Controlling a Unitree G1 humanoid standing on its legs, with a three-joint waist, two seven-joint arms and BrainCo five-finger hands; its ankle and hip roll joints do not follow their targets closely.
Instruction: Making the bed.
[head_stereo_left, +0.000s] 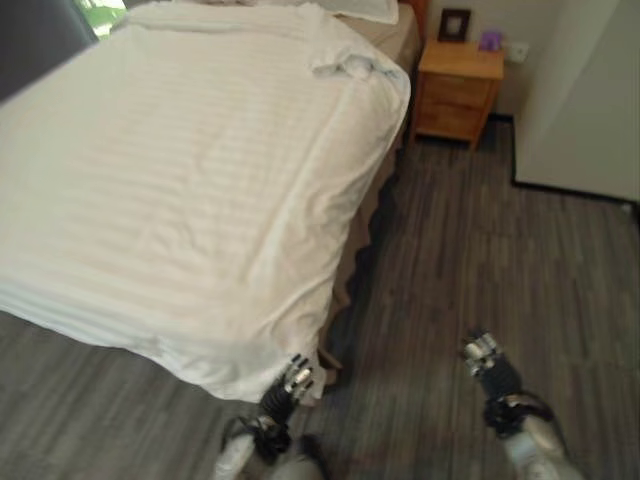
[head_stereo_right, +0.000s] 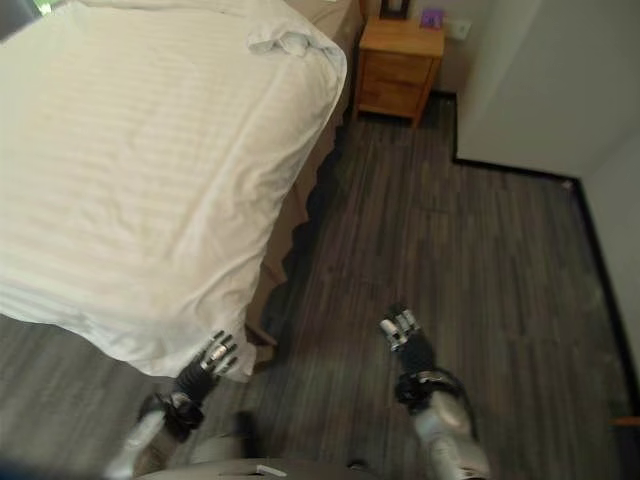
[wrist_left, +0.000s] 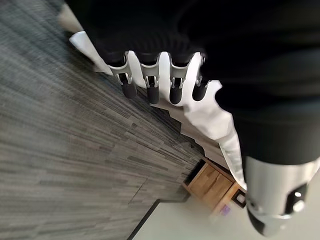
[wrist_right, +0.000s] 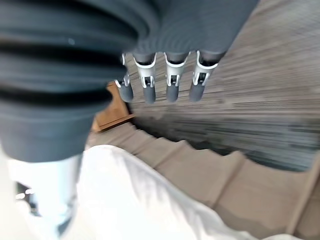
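Hanging white duvet (head_stereo_left: 190, 190) corner just beside left hand (head_stereo_left: 296, 378), fingers relaxed; right hand (head_stereo_left: 482, 353) apart, unclenched, over floor (head_stereo_left: 480, 260).

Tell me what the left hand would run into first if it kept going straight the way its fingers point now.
Most likely the white duvet: the left hand sits just below the hanging corner at the foot of the bed, fingers straight, aimed up toward it. Depth is hard to judge, so it may slip past the corner's edge over the wooden floor.
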